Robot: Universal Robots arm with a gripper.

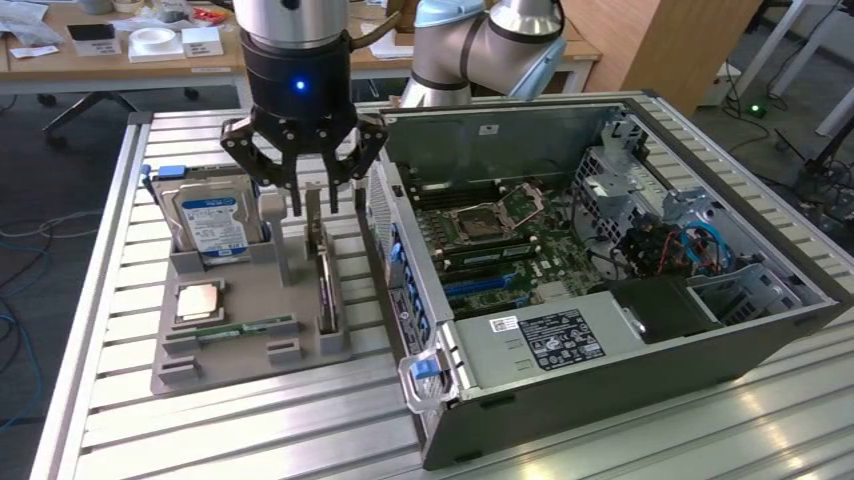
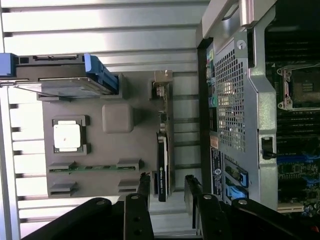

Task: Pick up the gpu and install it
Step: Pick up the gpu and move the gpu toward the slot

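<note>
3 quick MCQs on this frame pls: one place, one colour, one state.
1. Where is the gpu?
A) in a motherboard slot
B) standing on edge in the grey tray
C) lying flat on the table

2. What colour is the hard drive label?
A) blue and white
B) red
C) yellow

3. What is the gripper doing?
A) shut on the gpu
B) open, over the gpu
C) shut on the hard drive

Key:
1 B, the card stands upright in the tray, outside the case.
2 A, the label shows blue and white.
3 B, the fingers are spread apart above the card's top edge.
</note>
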